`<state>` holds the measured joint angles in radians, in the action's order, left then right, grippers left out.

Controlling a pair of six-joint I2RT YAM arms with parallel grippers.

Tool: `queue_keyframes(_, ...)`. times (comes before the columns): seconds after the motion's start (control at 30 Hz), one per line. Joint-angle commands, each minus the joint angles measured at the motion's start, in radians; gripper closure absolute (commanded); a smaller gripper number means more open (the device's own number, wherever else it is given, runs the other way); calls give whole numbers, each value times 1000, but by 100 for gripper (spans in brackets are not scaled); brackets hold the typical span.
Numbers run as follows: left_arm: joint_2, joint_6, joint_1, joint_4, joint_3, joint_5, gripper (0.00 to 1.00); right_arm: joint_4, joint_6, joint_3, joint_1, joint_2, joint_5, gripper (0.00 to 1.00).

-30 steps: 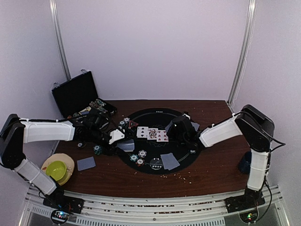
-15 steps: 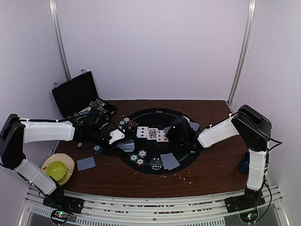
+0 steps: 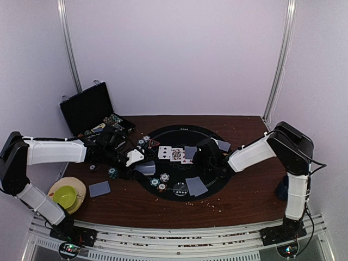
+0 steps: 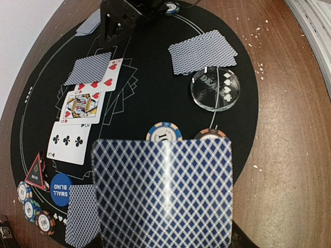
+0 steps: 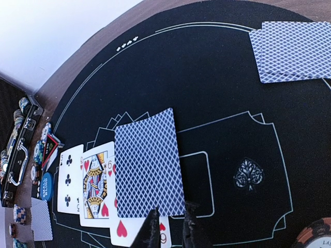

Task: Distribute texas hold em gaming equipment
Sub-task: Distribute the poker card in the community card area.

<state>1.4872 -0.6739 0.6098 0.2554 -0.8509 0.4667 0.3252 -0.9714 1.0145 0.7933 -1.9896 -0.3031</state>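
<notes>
A robot test booth: plain white walls (image 3: 174, 54) enclose a wooden table (image 3: 239, 198), metal rails (image 3: 174, 242) along the frame's bottom.

Matt black cloth mat (image 4: 150, 67) on smooth wooden table (image 4: 289, 129); glossy clear-plastic dealer button (image 4: 215, 89)

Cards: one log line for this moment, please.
left gripper: holds blue-backed card | right gripper: jaws unclear, at face-down card overlapping face-up row

Overlooking the whole worktop (image 3: 244, 196) from 6 o'clock; peering close from both wrists, sharing the face-up cards (image 4: 77, 111).
</notes>
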Motion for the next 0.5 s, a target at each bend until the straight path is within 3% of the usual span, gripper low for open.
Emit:
queue_keyframes(0.0,0,2,-1,-39,-7,9,47,-39,8,-12,17,41,-18,82)
queue_keyframes(0.1,2,2,0,-38,-9,10,47,-56,54,5,27,46,-36,74)
queue_keyframes(0.27,-1,2,0,-39,-8,9,47,-239,167,152,40,18,-162,37)
queue_keyframes(0.47,6,1,-1,-39,-10,7,47,-388,269,342,38,-80,-184,11)
